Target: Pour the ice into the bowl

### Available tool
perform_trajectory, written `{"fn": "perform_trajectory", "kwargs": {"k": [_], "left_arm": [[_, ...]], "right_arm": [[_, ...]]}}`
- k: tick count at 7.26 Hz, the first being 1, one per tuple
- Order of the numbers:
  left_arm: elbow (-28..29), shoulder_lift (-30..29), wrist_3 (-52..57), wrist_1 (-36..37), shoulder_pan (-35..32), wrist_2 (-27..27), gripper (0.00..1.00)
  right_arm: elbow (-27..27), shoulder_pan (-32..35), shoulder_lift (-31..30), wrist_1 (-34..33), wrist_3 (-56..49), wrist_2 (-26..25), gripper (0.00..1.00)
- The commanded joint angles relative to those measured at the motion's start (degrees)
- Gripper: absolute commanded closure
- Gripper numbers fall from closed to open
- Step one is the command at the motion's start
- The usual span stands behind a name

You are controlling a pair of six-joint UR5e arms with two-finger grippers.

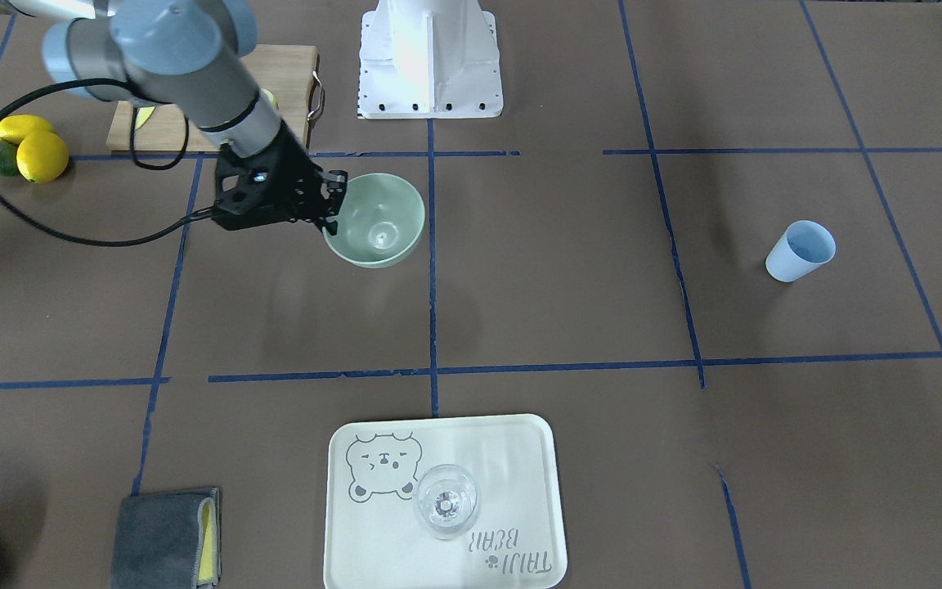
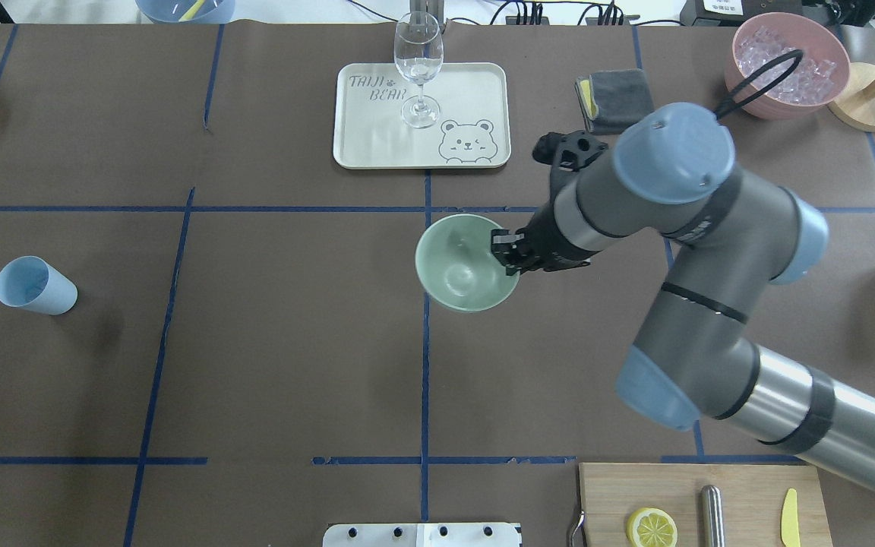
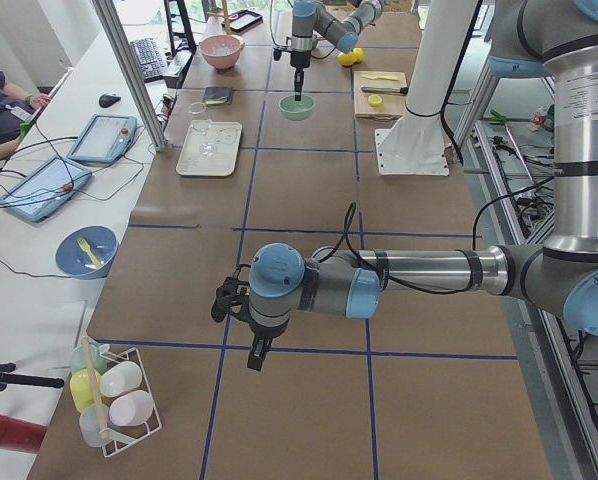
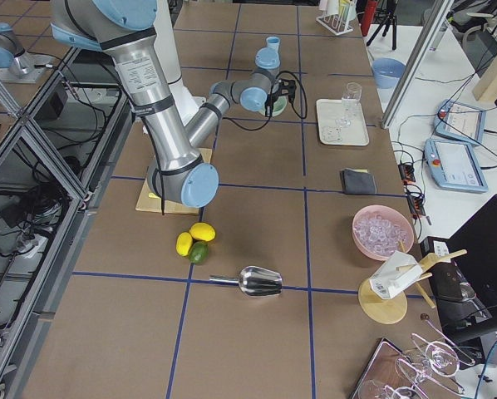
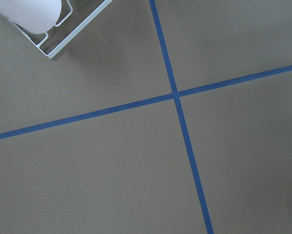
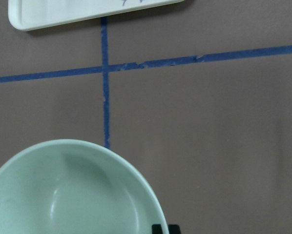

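The pale mint-green bowl [image 2: 459,266] sits near the table's middle, and its inside looks bare. My right gripper [image 2: 508,254] is shut on the bowl's right rim, one finger inside and one outside. The right wrist view shows the bowl [image 6: 68,190] low in the frame, with dark fingertips [image 6: 160,228] at its edge. In the front-facing view the bowl [image 1: 377,219] looks slightly tilted in the right gripper [image 1: 332,209]. The ice is visible in the pink tub. A light blue cup [image 2: 31,285] stands far to the left. My left gripper [image 3: 256,352] hangs over bare table; I cannot tell its state.
A cream tray [image 2: 475,99] holds a wine glass [image 2: 417,68] beyond the bowl. A grey cloth [image 2: 612,91] and pink tub [image 2: 787,64] lie at the far right. The cutting board [image 2: 741,486] with a lemon slice is near the base. A wire cup rack [image 3: 114,395] stands near the left gripper.
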Motion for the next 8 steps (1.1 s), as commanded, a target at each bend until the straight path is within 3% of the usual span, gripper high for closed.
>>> {"fn": "perform_trajectory", "kwargs": {"k": [1,5,7,8], "left_arm": [[0.0,0.31,0.0,-0.02,0.0,0.0,0.0],[0.0,0.49,0.0,0.07,0.0,0.0,0.0],[0.0,0.49,0.0,0.07,0.09,0.0,0.0],[0.0,0.49,0.0,0.07,0.0,0.0,0.0]], "right_arm": [[-9.93,-6.14,11.92,-4.97,7.26,-6.49,1.0],[-26.14,-8.36,21.26,0.48,8.44,-9.58,1.0],[-27.4,-8.71,21.37,0.66,8.17,-9.76,1.0],[-27.4,-8.62,21.28,0.57,8.08,-10.46,0.86]]}}
